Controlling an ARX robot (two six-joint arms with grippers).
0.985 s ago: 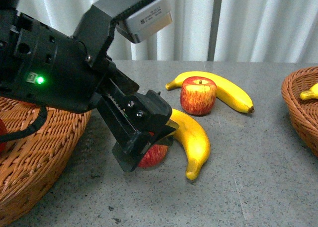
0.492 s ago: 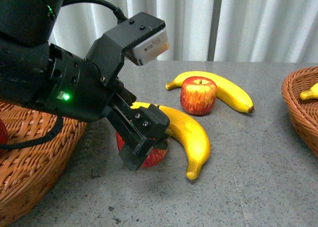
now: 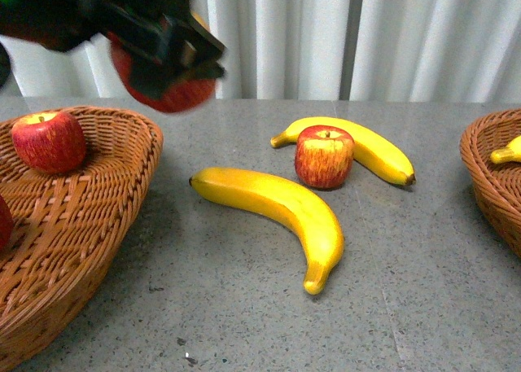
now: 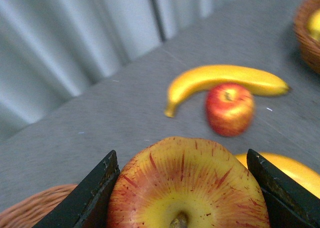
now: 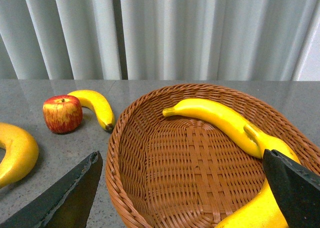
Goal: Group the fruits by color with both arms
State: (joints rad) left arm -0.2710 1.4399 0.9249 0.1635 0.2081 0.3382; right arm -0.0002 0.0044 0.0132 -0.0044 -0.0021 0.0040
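My left tool (image 3: 163, 42) is clenched on the held apple (image 4: 187, 188), raised high near the rim of the left basket (image 3: 122, 148). I judge the height is there to clear the woven wall before release. In the left wrist view the jaws press its flanks, stem toward the camera. Its skin is glossy, with red streaks over yellow. A stored apple (image 3: 49, 141) already sits in that basket, red with red.

My right tool (image 5: 175, 200) hangs spread wide and empty above the right basket (image 5: 145, 106), where smooth curved bananas (image 5: 215, 117) lie on coarse brown weave.

On the grey speckled bench (image 3: 423, 291), a loose apple (image 3: 324, 155) sits in front of a far banana (image 3: 376, 150), seemingly touching it. A longer near banana (image 3: 285, 209) lies closer to me.
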